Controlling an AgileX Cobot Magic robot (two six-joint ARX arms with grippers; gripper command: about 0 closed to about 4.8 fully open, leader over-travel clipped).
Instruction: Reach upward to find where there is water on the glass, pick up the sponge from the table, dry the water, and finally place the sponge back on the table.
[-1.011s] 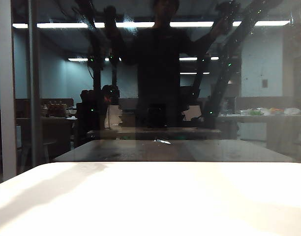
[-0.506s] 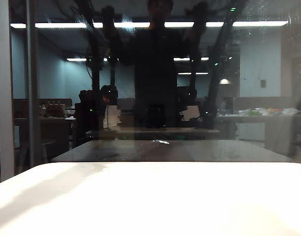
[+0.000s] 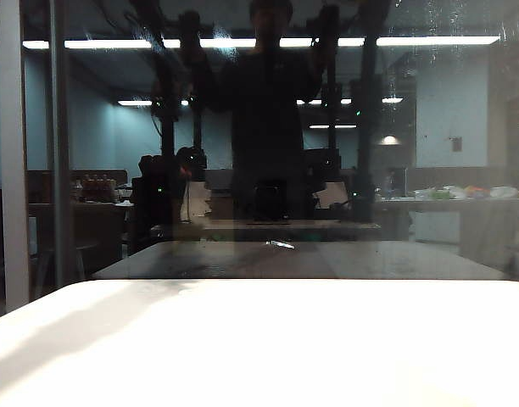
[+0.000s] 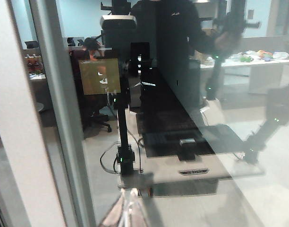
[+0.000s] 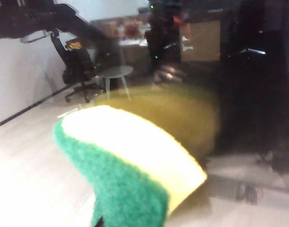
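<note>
Sponge (image 5: 135, 165) pinched in right gripper, raised at glass (image 3: 463, 170) | left gripper: state unclear

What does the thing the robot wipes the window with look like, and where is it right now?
Start at the big dark glass pane standing behind the white table. Up against that pane, the right wrist view shows the sponge filling the foreground, apparently held by the right gripper, whose fingers are hidden. It is a soft block, pale yellow foam on one side and a rough green scouring layer on the other, the only brightly coloured thing there.
</note>
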